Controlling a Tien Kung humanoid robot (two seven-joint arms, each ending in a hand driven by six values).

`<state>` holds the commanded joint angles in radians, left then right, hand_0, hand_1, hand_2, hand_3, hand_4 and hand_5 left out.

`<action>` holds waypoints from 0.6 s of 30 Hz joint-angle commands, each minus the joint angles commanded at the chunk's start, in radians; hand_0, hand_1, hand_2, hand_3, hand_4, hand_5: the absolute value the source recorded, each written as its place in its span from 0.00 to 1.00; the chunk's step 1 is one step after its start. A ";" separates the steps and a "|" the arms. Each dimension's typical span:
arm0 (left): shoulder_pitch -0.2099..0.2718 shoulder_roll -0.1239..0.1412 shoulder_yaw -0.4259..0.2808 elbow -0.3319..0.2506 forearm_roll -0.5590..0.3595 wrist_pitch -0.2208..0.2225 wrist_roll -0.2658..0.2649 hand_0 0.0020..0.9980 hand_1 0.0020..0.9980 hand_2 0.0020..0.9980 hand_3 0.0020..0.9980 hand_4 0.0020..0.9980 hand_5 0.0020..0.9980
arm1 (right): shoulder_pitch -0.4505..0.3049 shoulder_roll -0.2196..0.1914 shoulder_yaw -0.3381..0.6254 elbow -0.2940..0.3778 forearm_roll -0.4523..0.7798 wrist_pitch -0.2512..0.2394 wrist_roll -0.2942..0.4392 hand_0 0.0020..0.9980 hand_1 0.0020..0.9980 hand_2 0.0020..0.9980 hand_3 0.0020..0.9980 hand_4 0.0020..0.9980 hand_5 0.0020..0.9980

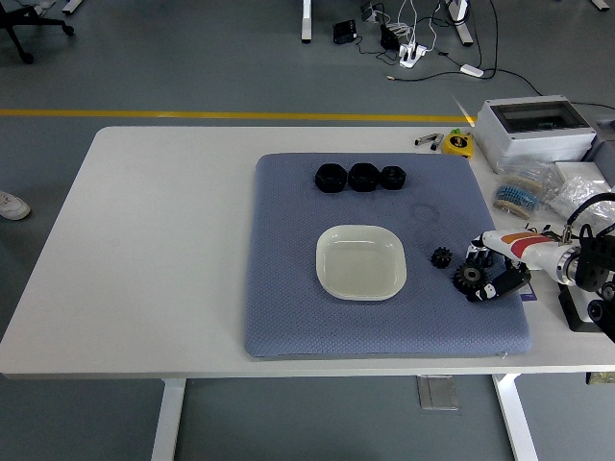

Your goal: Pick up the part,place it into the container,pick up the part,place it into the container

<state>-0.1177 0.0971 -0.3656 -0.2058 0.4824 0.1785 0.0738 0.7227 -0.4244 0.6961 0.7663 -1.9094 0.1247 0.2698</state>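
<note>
Two small black gear parts lie on the blue-grey mat (288,288), right of the dish: a smaller one (441,256) and a larger one (468,277). The container is an empty pale square dish (361,262) at the mat's middle. My right hand (483,273) comes in from the right edge, low over the mat. Its fingers (478,253) curl around the larger gear from behind and its thumb is in front; I cannot tell if they grip it. Three more black parts (361,178) sit in a row at the mat's far side. My left hand is out of view.
A grey plastic box (534,133), a yellow tape measure (459,143), and bags of small parts (525,192) crowd the table's far right. A black stand (586,312) sits by my right wrist. A person's shoe (12,205) shows at the left edge.
</note>
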 joint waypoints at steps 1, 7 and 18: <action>0.000 0.000 0.000 0.000 0.001 0.000 0.000 0.77 0.80 0.81 0.73 0.77 0.70 | 0.000 0.000 0.000 0.000 0.003 -0.001 -0.001 0.20 0.41 0.47 0.50 0.87 0.34; 0.000 0.001 0.000 0.000 0.001 0.000 0.000 0.77 0.80 0.81 0.73 0.77 0.70 | 0.002 0.001 0.003 0.001 0.018 -0.010 -0.005 0.15 0.37 0.43 0.49 0.85 0.35; -0.001 0.002 0.001 0.000 0.000 0.001 -0.001 0.76 0.80 0.81 0.73 0.77 0.70 | -0.008 -0.012 0.044 0.025 0.032 -0.014 -0.005 0.03 0.23 0.34 0.47 0.80 0.36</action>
<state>-0.1187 0.0987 -0.3651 -0.2058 0.4825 0.1791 0.0732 0.7151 -0.4360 0.7403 0.7910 -1.8773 0.1104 0.2644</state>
